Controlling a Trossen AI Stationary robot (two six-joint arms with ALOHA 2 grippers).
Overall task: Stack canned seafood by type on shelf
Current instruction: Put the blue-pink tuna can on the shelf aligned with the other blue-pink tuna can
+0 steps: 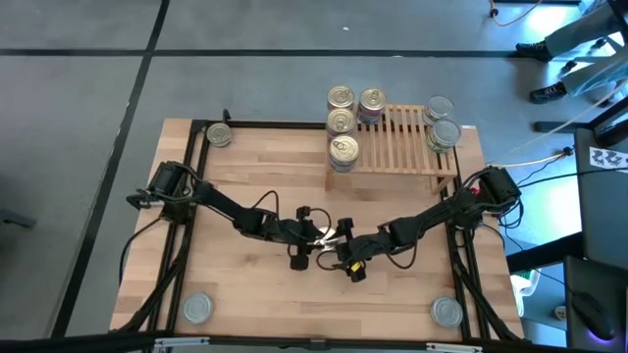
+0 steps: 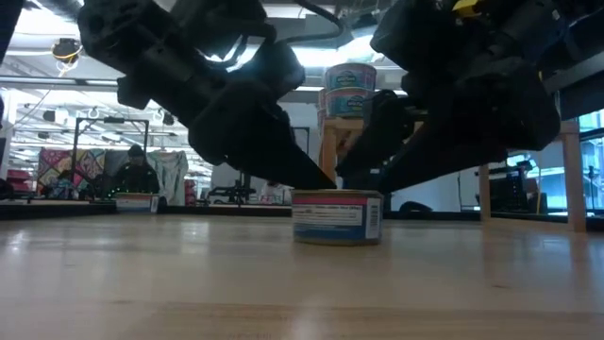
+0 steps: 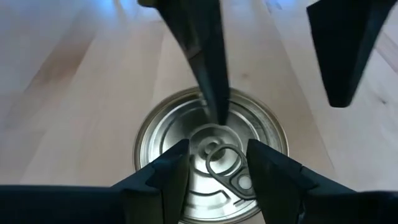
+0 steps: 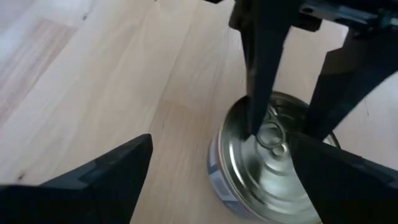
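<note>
A flat tin (image 2: 337, 215) with a pull-tab top stands on its base mid-table; the arms mostly hide it in the high view. My left gripper (image 3: 217, 152) is open and points down over the tin's lid (image 3: 161, 124), one finger on either side of the pull tab (image 3: 225, 163). My right gripper (image 4: 221, 143) is open wide. One of its fingers (image 3: 208, 68) hangs over the lid's middle and the other (image 3: 345, 56) is beyond the tin's side. The slatted shelf (image 1: 402, 147) at the far edge carries gold-topped tins (image 1: 340, 122) at its left end and silver ones (image 1: 444, 132) at its right. My left gripper's fingers (image 4: 264, 74) come down from above to the tin's lid (image 4: 249, 155) beside the pull tab; whether they touch it I cannot tell. My right gripper's finger tip ends at the lid's middle (image 3: 214, 115), slanting down from the right; I cannot tell if it touches.
Single tins stand near the table's corners: far left (image 1: 218, 135), near left (image 1: 198, 309) and near right (image 1: 446, 312). Bare wood (image 1: 245, 275) lies around the middle tin. Both arms meet over the table's centre, close together.
</note>
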